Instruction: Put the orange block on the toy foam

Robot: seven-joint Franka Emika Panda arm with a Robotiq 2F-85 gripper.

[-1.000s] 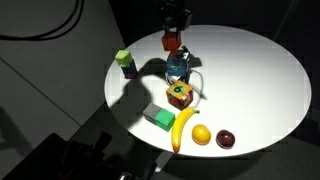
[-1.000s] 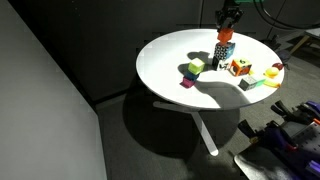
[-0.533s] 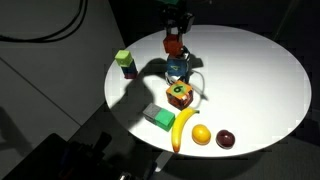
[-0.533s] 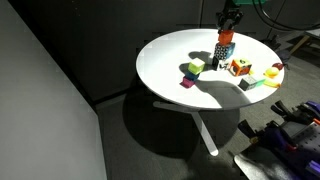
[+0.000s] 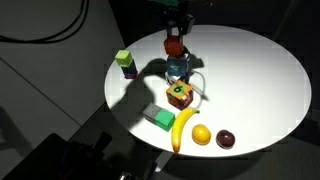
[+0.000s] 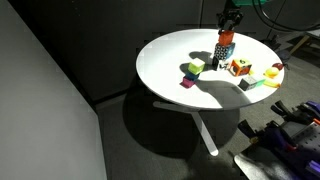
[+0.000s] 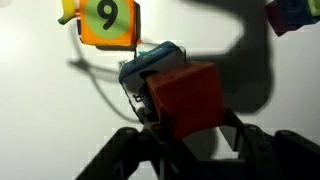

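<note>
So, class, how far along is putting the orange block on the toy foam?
Done: the orange block is lifted and hangs right above the toy foam. In hand: the gripper is shut on it. Left: seat it (contact is unclear) and release.

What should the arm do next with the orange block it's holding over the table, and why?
Probably ease straight down a little. The gripper is shut on the orange block, which hangs just over the toy foam in both exterior views. Whether they touch yet I cannot tell, so lowering before opening seems safest.
</note>
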